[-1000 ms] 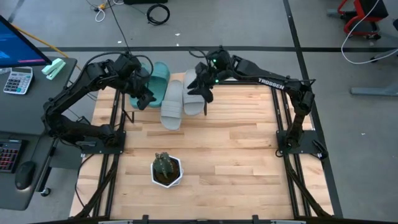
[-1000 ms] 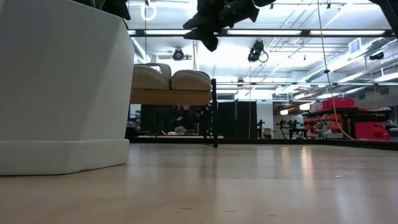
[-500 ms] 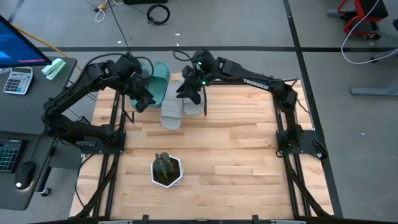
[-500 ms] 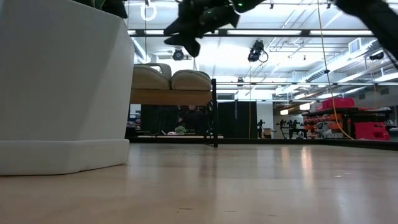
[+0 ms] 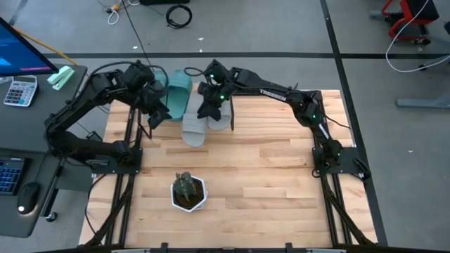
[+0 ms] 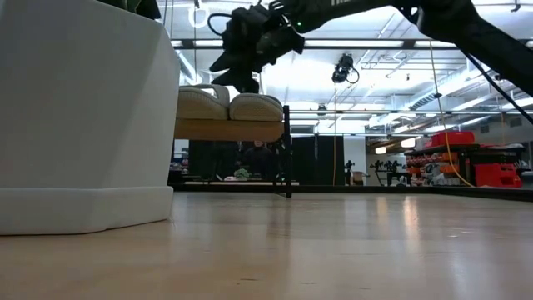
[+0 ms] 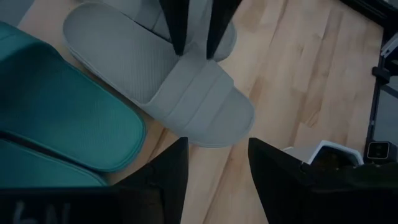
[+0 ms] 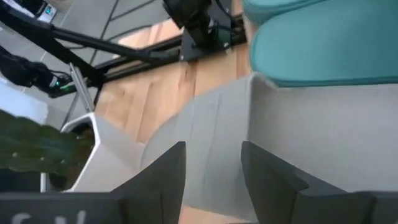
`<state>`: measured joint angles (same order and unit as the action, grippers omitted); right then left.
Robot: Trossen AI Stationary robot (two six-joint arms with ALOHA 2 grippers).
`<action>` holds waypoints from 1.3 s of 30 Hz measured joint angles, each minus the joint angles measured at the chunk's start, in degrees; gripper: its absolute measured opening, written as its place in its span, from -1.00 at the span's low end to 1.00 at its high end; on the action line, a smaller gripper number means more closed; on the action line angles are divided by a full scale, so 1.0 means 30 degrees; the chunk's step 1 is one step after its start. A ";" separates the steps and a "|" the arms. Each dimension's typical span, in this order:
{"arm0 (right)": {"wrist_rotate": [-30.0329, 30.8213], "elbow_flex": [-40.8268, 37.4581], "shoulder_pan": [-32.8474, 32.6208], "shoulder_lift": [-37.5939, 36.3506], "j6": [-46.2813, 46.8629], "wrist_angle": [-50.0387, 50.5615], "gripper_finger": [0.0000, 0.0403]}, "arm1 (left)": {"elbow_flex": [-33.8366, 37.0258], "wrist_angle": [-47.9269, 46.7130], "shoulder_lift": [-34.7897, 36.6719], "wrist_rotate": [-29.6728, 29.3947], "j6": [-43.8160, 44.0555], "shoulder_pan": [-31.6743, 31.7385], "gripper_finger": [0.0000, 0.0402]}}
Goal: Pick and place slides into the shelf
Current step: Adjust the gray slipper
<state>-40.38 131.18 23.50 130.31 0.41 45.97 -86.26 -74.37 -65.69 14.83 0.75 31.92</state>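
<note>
Four slides sit on the shelf (image 5: 211,128) from above: two teal (image 5: 176,95), two grey (image 5: 195,125), with the right gripper (image 5: 209,105) over them and the left gripper (image 5: 156,112) just beside the teal pair. Table-level shows the grey ones (image 6: 229,105) resting on the board. Both wrist cams show spread, empty fingers, so placing looks basically done; next I'd guess straighten the crooked grey one or back off.

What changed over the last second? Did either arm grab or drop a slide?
The right end effector moved a little left and down above the shelf, from over the right grey slide to above the left grey slide, fingers open and empty. Nothing was grabbed or released. The left end effector stayed open beside the teal slides; all slides and the potted plant kept their places.
</note>
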 joint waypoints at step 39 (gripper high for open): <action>0.2904 -0.1049 -0.0479 0.0037 -0.1496 0.0061 -0.20 | 0.0000 0.0066 0.0415 -0.0066 -0.0182 0.0000 -0.14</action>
<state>-31.67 128.03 22.06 130.42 -4.08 46.15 -86.26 -74.17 -64.45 14.63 0.21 31.92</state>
